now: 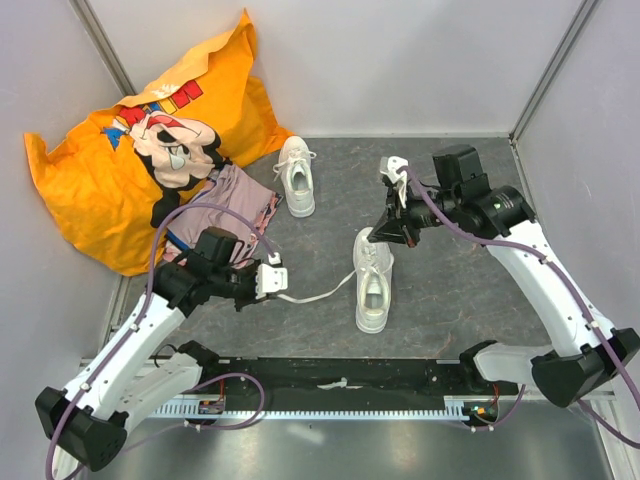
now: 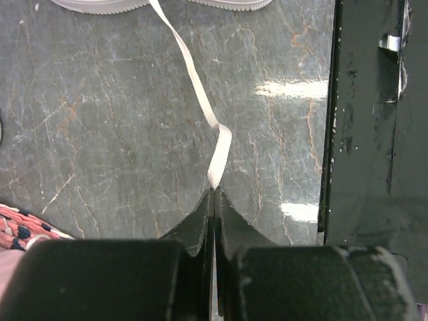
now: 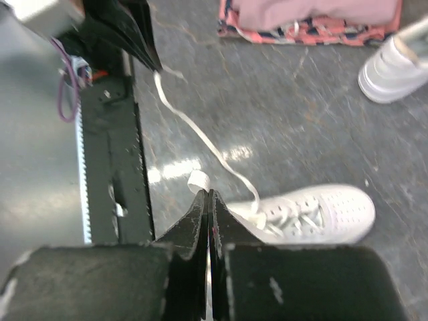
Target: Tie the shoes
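Two white shoes lie on the grey floor. One shoe (image 1: 296, 176) sits at the back and shows as (image 3: 396, 67) in the right wrist view. The other shoe (image 1: 373, 283) (image 3: 314, 214) lies in the middle, toe pointing away. My left gripper (image 1: 274, 281) (image 2: 214, 191) is shut on the end of a white lace (image 1: 320, 294) (image 2: 195, 87) (image 3: 194, 127) that runs out sideways from the middle shoe. My right gripper (image 1: 381, 234) (image 3: 209, 193) hovers over that shoe's toe end, shut on a small loop of the other lace (image 3: 198, 180).
An orange cartoon-print cushion (image 1: 130, 150) fills the back left corner. A pinkish folded garment (image 1: 238, 208) (image 3: 314, 17) lies beside my left arm. A black rail (image 1: 340, 385) (image 2: 374, 134) (image 3: 114, 167) runs along the near edge. Grey walls (image 1: 400, 60) close in the back and sides.
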